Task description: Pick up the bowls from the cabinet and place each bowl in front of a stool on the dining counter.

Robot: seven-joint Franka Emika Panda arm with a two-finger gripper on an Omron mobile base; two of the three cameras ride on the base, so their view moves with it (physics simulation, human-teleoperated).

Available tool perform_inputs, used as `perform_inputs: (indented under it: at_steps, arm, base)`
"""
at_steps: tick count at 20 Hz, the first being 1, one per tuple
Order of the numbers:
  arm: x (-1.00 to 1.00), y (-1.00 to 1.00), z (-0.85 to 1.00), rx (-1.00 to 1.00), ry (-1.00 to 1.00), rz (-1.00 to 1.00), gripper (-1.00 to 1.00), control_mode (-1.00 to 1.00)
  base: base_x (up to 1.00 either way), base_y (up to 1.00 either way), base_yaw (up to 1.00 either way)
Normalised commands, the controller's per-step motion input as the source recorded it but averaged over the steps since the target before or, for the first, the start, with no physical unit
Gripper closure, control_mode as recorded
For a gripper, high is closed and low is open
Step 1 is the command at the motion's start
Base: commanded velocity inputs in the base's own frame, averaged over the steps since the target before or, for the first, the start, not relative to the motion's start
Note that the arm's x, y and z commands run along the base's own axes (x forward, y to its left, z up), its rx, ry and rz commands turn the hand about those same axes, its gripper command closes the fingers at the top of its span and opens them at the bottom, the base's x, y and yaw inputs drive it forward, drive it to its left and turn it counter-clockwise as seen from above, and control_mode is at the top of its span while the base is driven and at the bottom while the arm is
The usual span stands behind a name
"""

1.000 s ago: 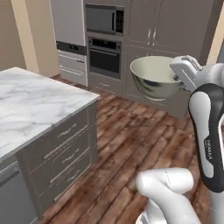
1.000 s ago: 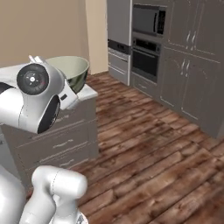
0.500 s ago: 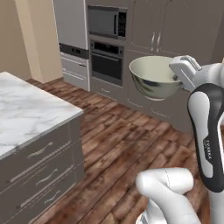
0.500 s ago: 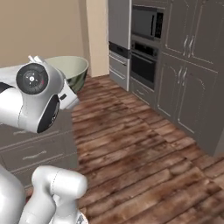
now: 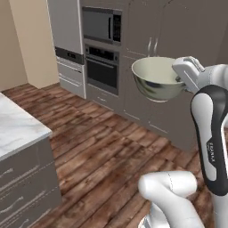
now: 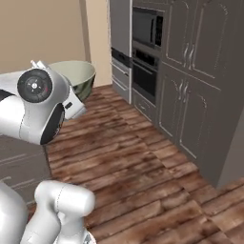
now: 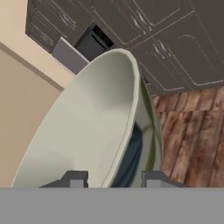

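While the base crosses the wood floor (image 6: pixel 152 167), with tall cabinets (image 6: pixel 205 76) and the oven (image 5: pixel 103 67) ahead, the step in hand looks like carrying. The gripper (image 7: pixel 111 180) pinches the rim of the grey-green bowl (image 5: pixel 156 79), held high and roughly level in open air. A marble worktop corner (image 5: pixel 18 129) lies low to the left, well apart. Next, the dining counter must come into reach for setting the bowl down before a stool.

Pale grey-green bowl (image 5: pixel 156 79), cream inside, glossy, is seen upper right of the left base view, held in the air by its rim, roughly upright, above the wood floor.
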Motion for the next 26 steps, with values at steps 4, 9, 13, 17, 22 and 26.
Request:
perform_inputs:
  at_steps: [4, 9, 13, 17, 22, 26]
  arm:
    - [0.00, 0.00, 0.00, 0.00, 0.00, 0.00, 1.00, 1.00]
    - [0.00, 0.00, 0.00, 0.00, 0.00, 0.00, 1.00, 1.00]
    - [0.00, 0.00, 0.00, 0.00, 0.00, 0.00, 1.00, 1.00]
    - [0.00, 0.00, 0.00, 0.00, 0.00, 0.00, 1.00, 1.00]
    - [0.00, 0.00, 0.00, 0.00, 0.00, 0.00, 1.00, 1.00]
    - [0.00, 0.00, 0.00, 0.00, 0.00, 0.00, 1.00, 1.00]
  base:
    - [1.00, -0.71, 0.07]
    - [1.00, -0.53, 0.00]
    - [1.00, 0.06, 0.03]
    - [1.00, 0.35, 0.29]
    - [1.00, 0.40, 0.29]
    - [1.00, 0.08, 0.37]
